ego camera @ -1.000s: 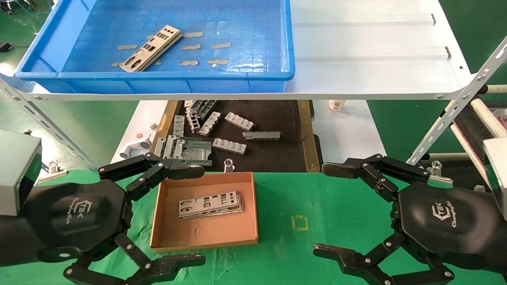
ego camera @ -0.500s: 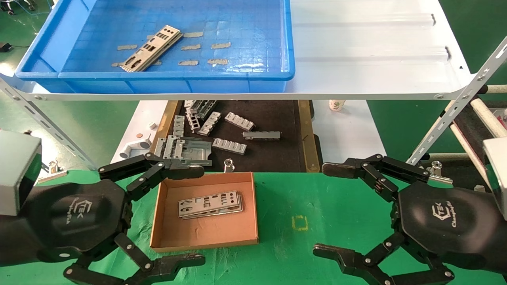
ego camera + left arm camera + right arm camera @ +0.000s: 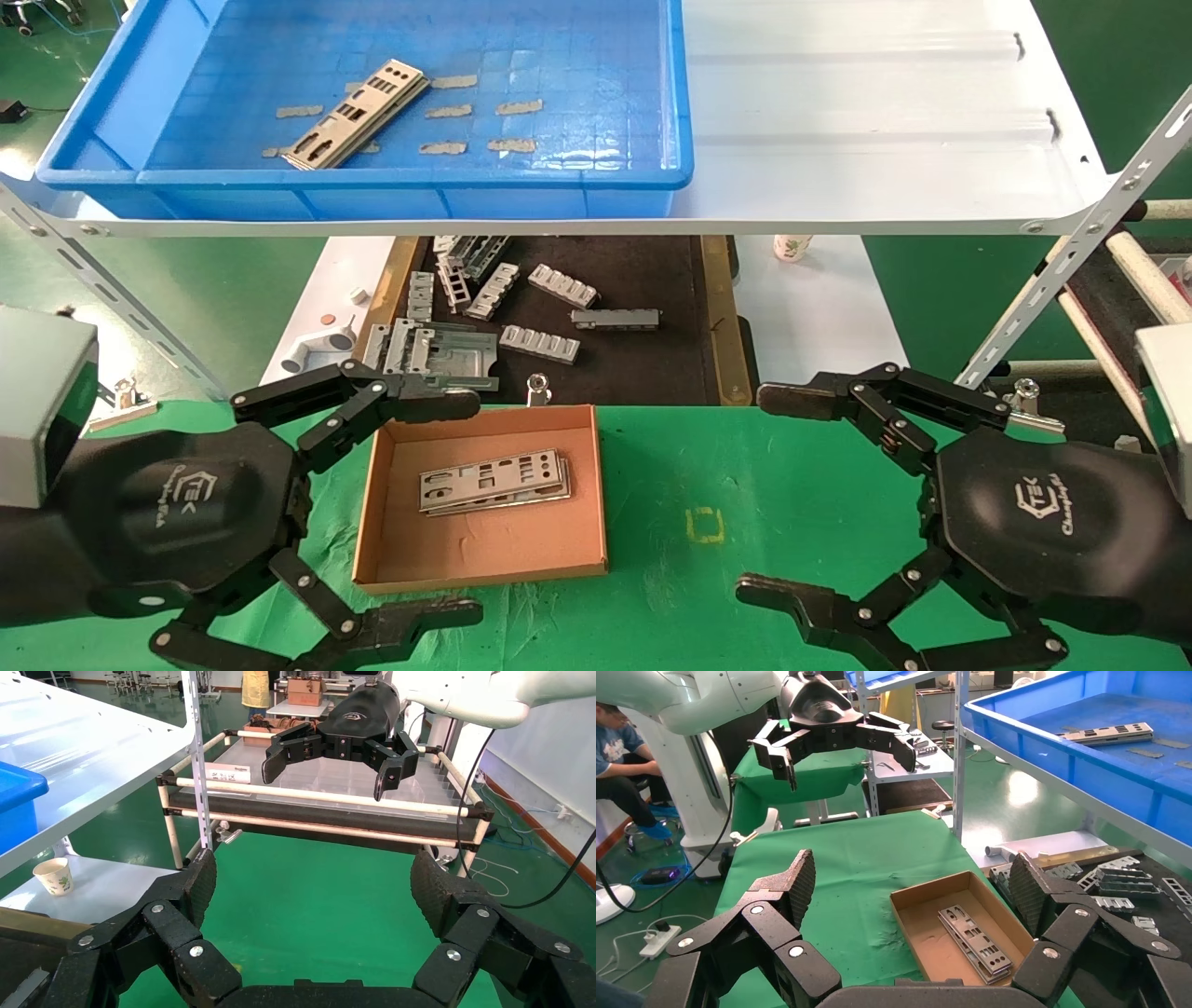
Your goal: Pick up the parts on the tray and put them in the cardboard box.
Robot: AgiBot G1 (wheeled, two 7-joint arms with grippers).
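From the head view, the tray (image 3: pixel 652 112) sits on a white shelf (image 3: pixel 885 121) at the far side. On its grid floor a few parts (image 3: pixel 357 114) lie stacked at a slant in the left half, with small scraps of tape (image 3: pixel 470 121) scattered around them. Below, on the green cloth (image 3: pixel 764 503), the cardboard box (image 3: pixel 484 559) holds a second stack of plates (image 3: pixel 494 482) lying flat across its middle. Behind the box a dark mat (image 3: pixel 652 363) carries grey ribbed brackets (image 3: pixel 540 343). The left gripper (image 3: pixel 470 508) hangs just left of the box and the right gripper (image 3: pixel 759 494) well to the right of it — both with fingers spread wide and nothing between them.

The left wrist view shows the left gripper (image 3: pixel 309 881) spread over bare green cloth, the right gripper (image 3: pixel 330 766) farther off, and a paper cup (image 3: pixel 55 876) on a white surface.

In the right wrist view the right gripper (image 3: pixel 909 878) is spread too — beyond it lies the cardboard box (image 3: pixel 926 934) with its plates (image 3: pixel 975 941), and the tray (image 3: pixel 1088 755) stands above with parts (image 3: pixel 1112 733) inside.
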